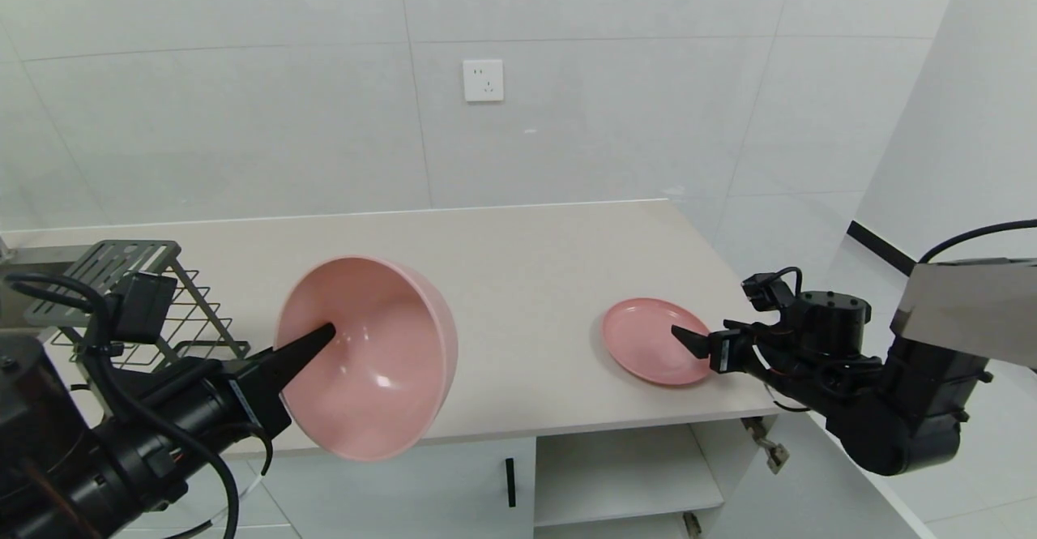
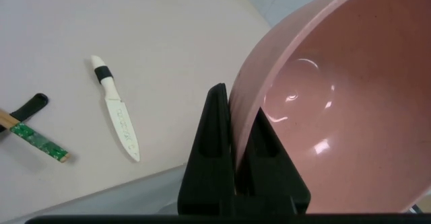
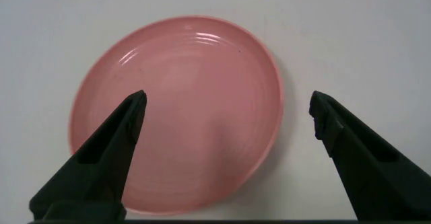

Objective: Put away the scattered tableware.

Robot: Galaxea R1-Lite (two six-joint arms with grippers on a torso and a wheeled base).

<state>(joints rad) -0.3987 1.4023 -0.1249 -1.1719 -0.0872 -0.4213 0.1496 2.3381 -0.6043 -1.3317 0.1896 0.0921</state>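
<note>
While the wire rack (image 1: 130, 280) stands at the left end of the counter (image 1: 527, 280), the left gripper (image 1: 322, 335) pinches the rim of the pink bowl (image 1: 381, 361), held tilted above the front edge. Farther right the pink plate (image 1: 652, 348) lies flat on the counter, the right gripper (image 3: 227, 106) over it, fingers spread wide and empty.
</note>
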